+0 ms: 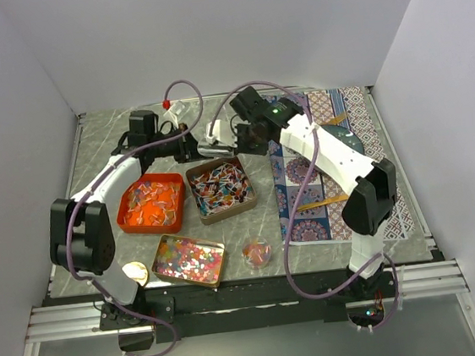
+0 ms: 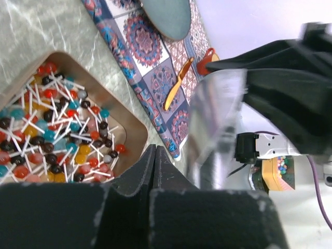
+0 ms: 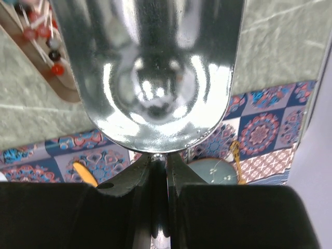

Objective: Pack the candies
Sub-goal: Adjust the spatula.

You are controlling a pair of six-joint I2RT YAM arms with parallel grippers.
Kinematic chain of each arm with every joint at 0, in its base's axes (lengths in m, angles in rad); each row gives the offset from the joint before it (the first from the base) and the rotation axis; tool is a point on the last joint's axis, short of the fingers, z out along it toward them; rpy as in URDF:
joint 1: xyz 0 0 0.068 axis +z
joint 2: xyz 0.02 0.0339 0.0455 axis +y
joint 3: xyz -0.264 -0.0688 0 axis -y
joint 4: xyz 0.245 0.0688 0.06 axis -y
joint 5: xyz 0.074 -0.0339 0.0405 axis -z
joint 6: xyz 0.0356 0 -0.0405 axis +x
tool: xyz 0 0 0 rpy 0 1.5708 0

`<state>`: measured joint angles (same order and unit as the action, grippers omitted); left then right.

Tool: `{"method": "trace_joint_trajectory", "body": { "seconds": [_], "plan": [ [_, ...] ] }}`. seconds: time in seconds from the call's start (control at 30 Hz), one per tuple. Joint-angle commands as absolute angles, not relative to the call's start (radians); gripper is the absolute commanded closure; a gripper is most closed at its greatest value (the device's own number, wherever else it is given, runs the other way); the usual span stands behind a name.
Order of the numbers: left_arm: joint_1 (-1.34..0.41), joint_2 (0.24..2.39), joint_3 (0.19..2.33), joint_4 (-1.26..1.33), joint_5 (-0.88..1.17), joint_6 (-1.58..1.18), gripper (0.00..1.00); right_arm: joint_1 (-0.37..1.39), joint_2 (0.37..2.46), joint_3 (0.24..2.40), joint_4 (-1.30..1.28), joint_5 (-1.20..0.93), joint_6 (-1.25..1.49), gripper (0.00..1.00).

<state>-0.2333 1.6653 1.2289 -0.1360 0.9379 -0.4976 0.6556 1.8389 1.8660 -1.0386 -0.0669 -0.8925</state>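
Note:
The candies lie in several containers. Wrapped pieces fill an orange tray (image 1: pixel 151 201). Lollipops fill a brown tin (image 1: pixel 220 188), which also shows in the left wrist view (image 2: pixel 57 129). Bead-like pieces fill a low tin (image 1: pixel 188 260), and a few sit in a small clear cup (image 1: pixel 256 252). My right gripper (image 1: pixel 246 136) is shut on the handle of a silver scoop (image 3: pixel 150 72). The scoop's bowl is empty and hangs above the brown tin's far edge. My left gripper (image 1: pixel 189 146) is shut and empty just left of the scoop (image 2: pixel 215 124).
A patterned mat (image 1: pixel 309 213) covers the right side and carries a teal plate (image 1: pixel 341 139), a gold knife and a gold fork (image 2: pixel 176 91). A round gold lid (image 1: pixel 135 274) lies at the front left. White walls enclose the table.

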Motion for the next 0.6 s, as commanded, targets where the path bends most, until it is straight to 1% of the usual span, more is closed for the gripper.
{"method": "trace_joint_trajectory", "body": {
  "seconds": [0.0,0.03,0.1,0.13,0.2,0.37,0.5,0.57],
  "plan": [
    [-0.242,1.643,1.215,-0.146,0.936,-0.494,0.99,0.695,1.852,1.947,-1.057,-0.029,-0.859,1.00],
    [-0.238,1.634,1.215,-0.162,0.869,-0.485,0.99,0.693,1.845,1.924,-1.057,-0.025,-0.858,1.00],
    [-0.210,1.612,1.213,-0.210,0.812,-0.465,0.99,0.686,1.824,1.870,-1.034,-0.014,-0.861,1.00],
    [-0.196,1.606,1.206,-0.219,0.798,-0.460,0.99,0.683,1.804,1.817,-1.028,-0.008,-0.867,1.00],
    [-0.150,1.594,1.200,-0.248,0.792,-0.454,0.99,0.677,1.793,1.781,-1.022,-0.002,-0.870,1.00],
    [-0.087,1.549,1.177,-0.252,0.874,-0.456,0.99,0.669,1.804,1.749,-1.020,0.028,-0.859,1.00],
    [-0.092,1.529,1.144,-0.158,1.006,-0.515,0.99,0.669,1.839,1.798,-1.026,0.026,-0.854,1.00],
    [-0.104,1.549,1.135,-0.115,1.034,-0.558,0.99,0.672,1.867,1.842,-1.025,0.022,-0.851,1.00]
  ]
}}
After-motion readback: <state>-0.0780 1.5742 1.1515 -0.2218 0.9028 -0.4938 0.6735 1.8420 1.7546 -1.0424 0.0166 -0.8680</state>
